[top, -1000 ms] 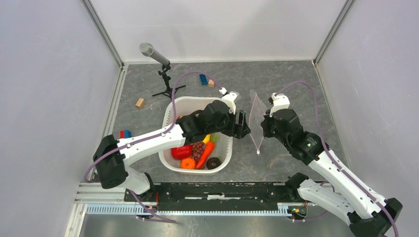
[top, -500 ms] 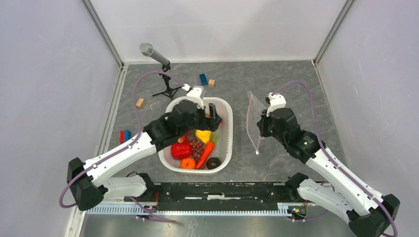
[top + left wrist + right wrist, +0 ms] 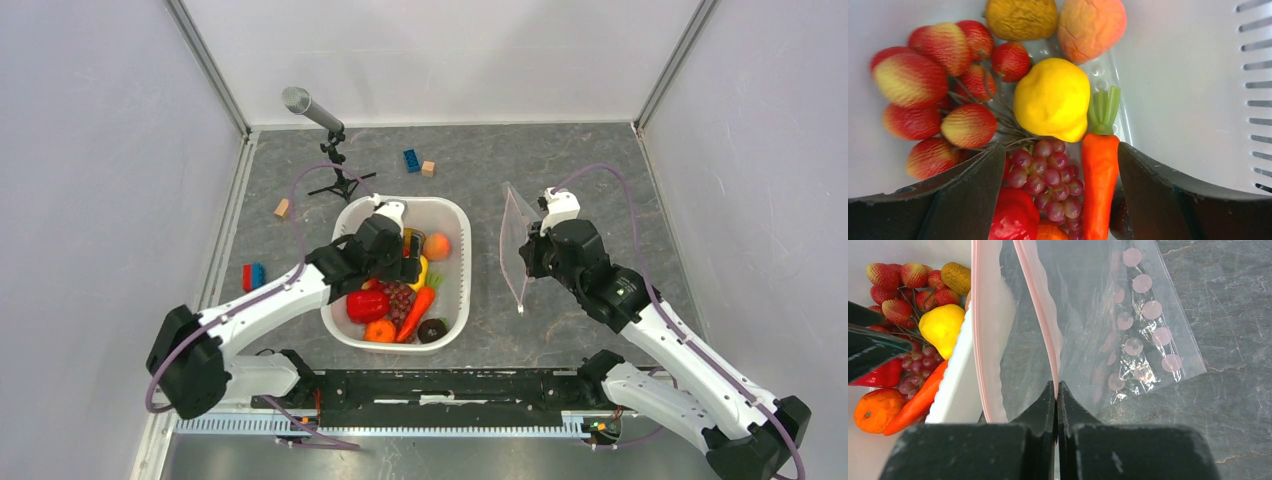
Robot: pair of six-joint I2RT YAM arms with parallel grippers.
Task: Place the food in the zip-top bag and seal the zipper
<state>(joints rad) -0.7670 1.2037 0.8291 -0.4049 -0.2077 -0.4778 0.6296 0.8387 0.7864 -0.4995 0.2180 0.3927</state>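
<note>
The food lies in the white basin (image 3: 455, 300): an orange carrot (image 3: 1099, 185), purple grapes (image 3: 1050, 177), a yellow fruit (image 3: 1052, 99), a red pepper (image 3: 1013, 217), strawberries (image 3: 913, 80) and an orange (image 3: 380, 331). My left gripper (image 3: 1058, 190) is open just above the grapes and carrot, which lie between its fingers. My right gripper (image 3: 1056, 390) is shut on one pink lip of the zipper (image 3: 1040, 305) and holds the clear zip-top bag (image 3: 517, 245) upright, mouth open, right of the basin. The slider is not visible.
A microphone on a small tripod (image 3: 330, 150) stands at the back left. A blue block (image 3: 411, 160) and a wooden block (image 3: 428, 168) lie behind the basin, another wooden block (image 3: 283, 208) and a red-blue block (image 3: 252, 274) to its left. White walls enclose the table.
My left arm has swung back from beside the bag to the basin and come down over the fruit. My right gripper has kept the bag nearly still.
</note>
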